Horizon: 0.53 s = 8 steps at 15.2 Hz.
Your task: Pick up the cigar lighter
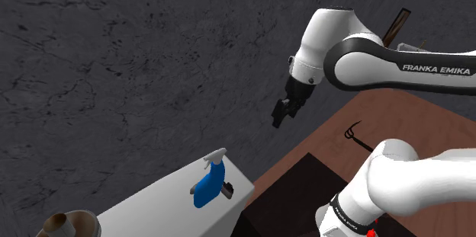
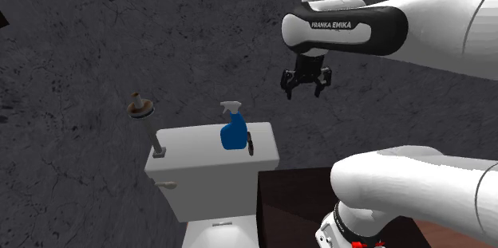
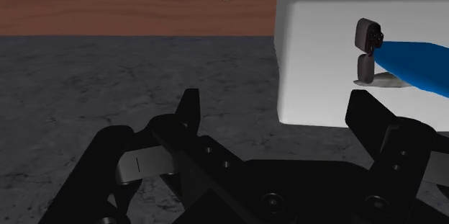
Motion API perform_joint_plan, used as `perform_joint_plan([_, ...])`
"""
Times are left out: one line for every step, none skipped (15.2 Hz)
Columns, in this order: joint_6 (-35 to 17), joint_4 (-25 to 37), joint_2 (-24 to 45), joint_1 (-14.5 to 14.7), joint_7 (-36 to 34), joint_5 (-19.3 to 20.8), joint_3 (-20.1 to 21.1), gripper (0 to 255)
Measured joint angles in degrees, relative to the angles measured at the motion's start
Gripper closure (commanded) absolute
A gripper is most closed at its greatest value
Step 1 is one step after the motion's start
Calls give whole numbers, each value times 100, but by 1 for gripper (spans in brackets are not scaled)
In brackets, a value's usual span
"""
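Observation:
The cigar lighter point(image 2: 250, 144) is a small dark object lying on the white toilet tank lid point(image 2: 191, 136), right against a blue spray bottle point(image 2: 233, 133). In the shoulder view the lighter point(image 1: 227, 190) sits at the bottle's point(image 1: 207, 186) right side, near the lid's point(image 1: 152, 209) edge. My black gripper point(image 2: 306, 84) hangs in the air above and to the right of the tank, well apart from it, open and holding nothing. In the wrist view the lighter point(image 3: 368, 39) lies ahead of the right finger point(image 3: 363, 114), beside the bottle point(image 3: 421, 68), with the gripper point(image 3: 275, 104) off the lid's point(image 3: 316, 57) edge.
A dark stone floor lies behind the tank. A brown round object point(image 2: 141, 107) sits to the tank's left. The toilet bowl point(image 2: 215, 234) is below. A dark box point(image 1: 297, 197) and a brown wooden surface point(image 1: 412, 121) lie by my stand.

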State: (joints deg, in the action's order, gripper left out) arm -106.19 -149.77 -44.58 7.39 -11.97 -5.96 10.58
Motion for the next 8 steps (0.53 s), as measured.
perform_joint_plan([-156, -67, 72, 46, -52, -59, 77, 0])
perform_joint_plan([-380, -172, 181, 109, -139, -143, 195, 0])
perform_joint_plan([-569, -282, 236, 192, -245, -240, 326, 0])
perform_joint_plan([-764, -417, 277, 253, -301, -313, 413, 0])
perform_joint_plan([-947, -512, 347, 318, -372, -390, 512, 0])
perform_joint_plan([-1139, -530, 501, 356, -436, -445, 611, 0])
perform_joint_plan([-1381, -548, 708, 392, -512, -503, 730, 0])
perform_joint_plan([-1544, -616, 778, 451, -578, -567, 822, 0])
